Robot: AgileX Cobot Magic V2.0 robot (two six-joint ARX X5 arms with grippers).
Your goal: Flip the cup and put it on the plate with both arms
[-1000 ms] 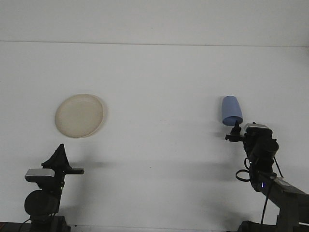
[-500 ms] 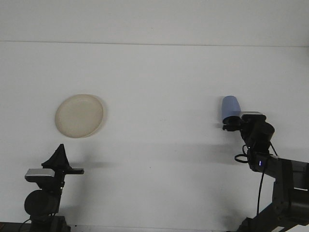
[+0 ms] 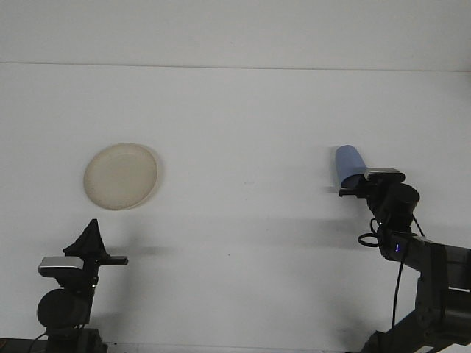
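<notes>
White table (image 3: 243, 110), plain wall behind. Blue cup (image 3: 348, 162) far right, tilted, rim end inside right gripper (image 3: 353, 184), which clamps it. Looks light, rigid plastic, smooth; grip near rim. Plate (image 3: 121, 176) well left. Left gripper (image 3: 90, 239) idle, pinched closed.

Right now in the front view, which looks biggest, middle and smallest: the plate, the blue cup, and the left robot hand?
1. The plate looks biggest.
2. The left hand looks next, but it sits nearer the camera, so its real size is unsure.
3. The blue cup looks smallest, though the right hand hides its lower part.
</notes>
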